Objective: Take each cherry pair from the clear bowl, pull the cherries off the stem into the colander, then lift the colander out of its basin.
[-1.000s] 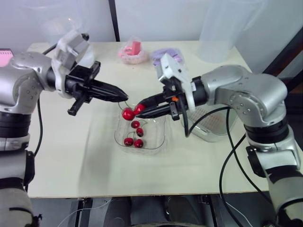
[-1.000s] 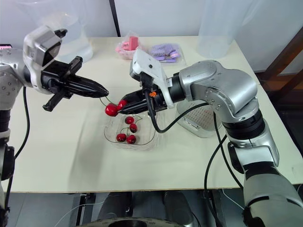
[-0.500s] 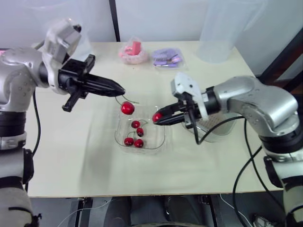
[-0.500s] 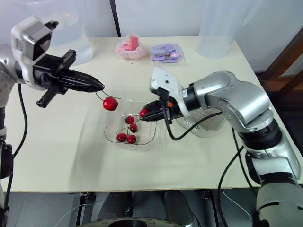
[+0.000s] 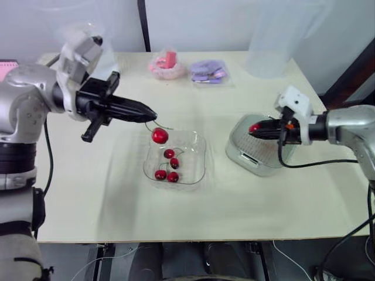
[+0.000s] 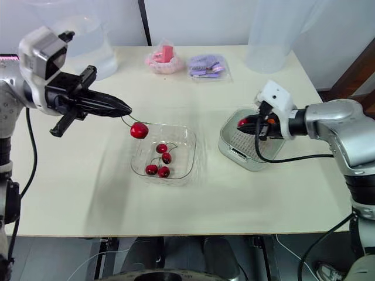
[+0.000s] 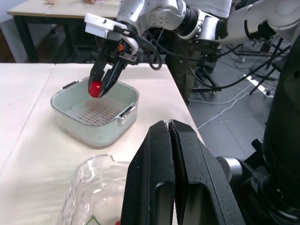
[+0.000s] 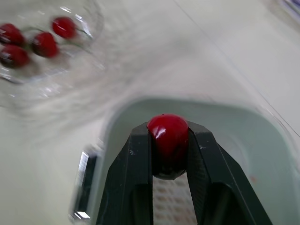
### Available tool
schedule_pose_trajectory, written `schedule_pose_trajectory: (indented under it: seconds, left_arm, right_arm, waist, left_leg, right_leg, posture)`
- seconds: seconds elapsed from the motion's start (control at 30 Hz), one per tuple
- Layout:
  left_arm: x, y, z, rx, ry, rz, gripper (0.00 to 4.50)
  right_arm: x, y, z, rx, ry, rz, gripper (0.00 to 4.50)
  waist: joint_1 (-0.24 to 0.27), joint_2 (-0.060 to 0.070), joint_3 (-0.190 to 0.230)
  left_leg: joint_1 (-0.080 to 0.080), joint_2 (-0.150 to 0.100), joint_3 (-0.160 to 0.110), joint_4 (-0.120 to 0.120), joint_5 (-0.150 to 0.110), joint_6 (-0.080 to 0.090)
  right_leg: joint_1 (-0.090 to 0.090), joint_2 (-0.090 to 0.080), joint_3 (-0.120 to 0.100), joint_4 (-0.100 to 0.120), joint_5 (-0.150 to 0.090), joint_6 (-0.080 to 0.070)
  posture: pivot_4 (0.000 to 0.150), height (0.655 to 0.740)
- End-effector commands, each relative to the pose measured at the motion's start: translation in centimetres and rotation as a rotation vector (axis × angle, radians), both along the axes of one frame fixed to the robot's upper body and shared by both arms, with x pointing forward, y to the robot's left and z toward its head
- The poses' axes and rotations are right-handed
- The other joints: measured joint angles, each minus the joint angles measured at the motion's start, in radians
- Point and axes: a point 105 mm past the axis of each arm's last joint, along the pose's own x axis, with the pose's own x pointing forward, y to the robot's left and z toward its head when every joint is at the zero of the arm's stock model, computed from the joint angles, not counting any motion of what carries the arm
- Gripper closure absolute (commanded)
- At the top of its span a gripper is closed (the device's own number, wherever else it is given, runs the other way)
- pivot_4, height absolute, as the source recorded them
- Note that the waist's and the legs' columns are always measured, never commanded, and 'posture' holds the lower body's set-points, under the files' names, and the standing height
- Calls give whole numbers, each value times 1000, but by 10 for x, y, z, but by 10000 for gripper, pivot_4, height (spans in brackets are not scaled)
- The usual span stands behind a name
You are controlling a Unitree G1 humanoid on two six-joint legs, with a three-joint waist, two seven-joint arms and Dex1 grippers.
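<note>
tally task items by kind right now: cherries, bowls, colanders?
Cherries: 6 (4 in bowl, e.g.; 1 hanging by its stem from left gripper; 1 in right gripper)
Bowl: 1
Colander: 1
Total: 8

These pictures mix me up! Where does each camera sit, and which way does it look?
Eye views: on the head, looking down at the table; both arms show, the left gripper holding the stem of a hanging cherry near the clear bowl.
Left wrist view: on that wrist, looking past its shut fingers toward the colander.
Right wrist view: on that wrist, looking past the right gripper, shut on a pinched cherry, into the colander.
Both wrist views share that pinched cherry.
</note>
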Motion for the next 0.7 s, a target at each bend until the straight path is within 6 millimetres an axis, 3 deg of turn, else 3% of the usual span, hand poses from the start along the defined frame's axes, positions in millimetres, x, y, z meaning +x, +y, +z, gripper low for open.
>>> schedule_pose_trajectory:
  seconds: [0.03,0.07,0.23,0.37,0.5,0.7]
  left_arm:
    - [-3,-1,4,-2,-47,-14,45000]
    - [-3,-1,4,-2,-47,-16,45000]
    - [0,-2,3,-4,-48,-12,45000]
    - [0,-2,4,-8,-47,-10,45000]
    - [0,-4,6,-18,-48,-12,45000]
    - [0,-7,8,-25,-52,-18,45000]
  right_arm:
    - [5,-15,4,-23,-57,-55,29845]
    - [5,-18,2,-30,-52,-62,26538]
    - [7,-23,2,-24,-51,-83,1750]
    - [-3,-6,20,10,-75,19,741]
    - [-16,48,50,158,-84,206,741]
    - [-24,114,66,285,-18,398,741]
  waist:
    - [-3,0,0]
    - [-3,0,0]
    - [-4,0,0]
    - [-4,0,0]
    - [-10,1,0]
    - [-4,1,0]
  left_leg:
    - [0,0,0,0,0,0]
    - [0,0,0,0,0,0]
    - [0,0,0,0,0,0]
    - [0,0,0,0,0,0]
    - [1,0,0,0,0,0]
    - [1,0,-1,0,0,0]
  right_leg:
    - [0,0,0,0,0,0]
    - [0,0,0,0,0,0]
    - [0,0,0,0,0,0]
    - [0,0,0,0,0,0]
    - [1,0,1,1,0,0]
    - [1,0,0,1,0,0]
  posture:
    - [1500,7367]
    - [1500,7367]
    - [1500,7367]
    - [1500,7367]
    - [1500,7367]
    - [1500,7367]
